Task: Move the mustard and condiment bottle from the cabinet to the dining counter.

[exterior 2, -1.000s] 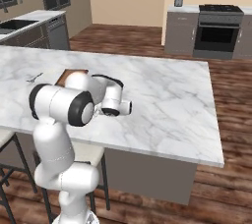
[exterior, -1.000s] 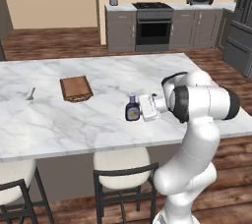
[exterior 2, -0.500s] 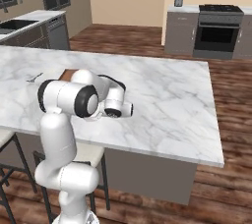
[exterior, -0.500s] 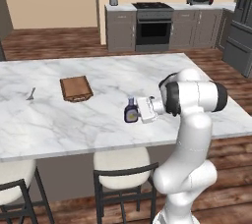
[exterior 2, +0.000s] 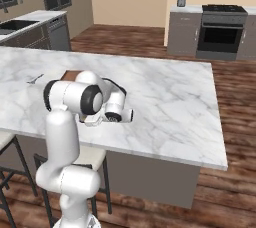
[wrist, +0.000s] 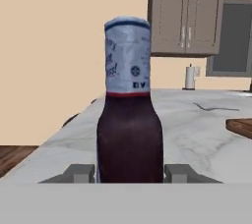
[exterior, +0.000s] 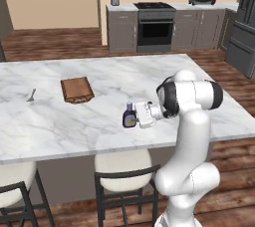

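While the white two-finger gripper (wrist: 129, 173) clamps the small dark purple-brown, pale-capped condiment bottle (exterior: 129, 116) upright on the white grey-veined marble worktop (exterior: 104, 74), placing looks nearly finished; next: release, back away.

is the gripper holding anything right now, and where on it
Yes: the gripper is shut on the condiment bottle, its fingers clamping the lower body from both sides as it stands upright on the dining counter.
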### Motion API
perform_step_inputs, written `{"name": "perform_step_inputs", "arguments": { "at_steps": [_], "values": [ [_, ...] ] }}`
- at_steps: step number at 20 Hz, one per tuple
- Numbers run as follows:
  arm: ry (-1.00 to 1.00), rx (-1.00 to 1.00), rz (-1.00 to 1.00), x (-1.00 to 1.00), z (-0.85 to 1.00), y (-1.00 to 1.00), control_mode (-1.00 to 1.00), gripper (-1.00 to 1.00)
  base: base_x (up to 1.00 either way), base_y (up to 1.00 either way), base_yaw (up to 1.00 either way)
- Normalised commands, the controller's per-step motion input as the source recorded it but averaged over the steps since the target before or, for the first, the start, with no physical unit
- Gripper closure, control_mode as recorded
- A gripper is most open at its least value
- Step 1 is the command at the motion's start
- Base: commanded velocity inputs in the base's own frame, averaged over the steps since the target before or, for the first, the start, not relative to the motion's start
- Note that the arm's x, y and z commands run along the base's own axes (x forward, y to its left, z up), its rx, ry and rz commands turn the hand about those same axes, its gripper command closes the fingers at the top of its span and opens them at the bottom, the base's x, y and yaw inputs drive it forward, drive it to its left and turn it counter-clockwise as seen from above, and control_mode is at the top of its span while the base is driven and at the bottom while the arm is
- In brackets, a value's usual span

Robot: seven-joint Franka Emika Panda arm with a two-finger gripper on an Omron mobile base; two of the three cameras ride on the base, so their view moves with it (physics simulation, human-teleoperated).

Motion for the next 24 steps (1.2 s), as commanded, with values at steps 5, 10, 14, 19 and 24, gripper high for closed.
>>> {"name": "perform_step_inputs", "arguments": {
  "at_steps": [5, 10, 14, 19, 24],
  "values": [
    [-0.03, 0.00, 0.00, 0.09, -0.24, 0.09, -1.00, 1.00, 0.00, 0.00, 0.00],
    [-0.04, 0.00, 0.00, 0.12, -0.22, 0.09, -1.00, 1.00, 0.00, 0.00, 0.00],
    [-0.05, 0.00, 0.00, 0.14, -0.23, 0.06, -1.00, 1.00, 0.00, 0.00, 0.00],
    [-0.03, 0.00, 0.00, 0.10, -0.26, 0.03, -1.00, 1.00, 0.00, 0.00, 0.00],
    [0.00, 0.00, 0.00, 0.01, -0.21, 0.01, -1.00, 1.00, 0.00, 0.00, 0.00]
  ]
}}
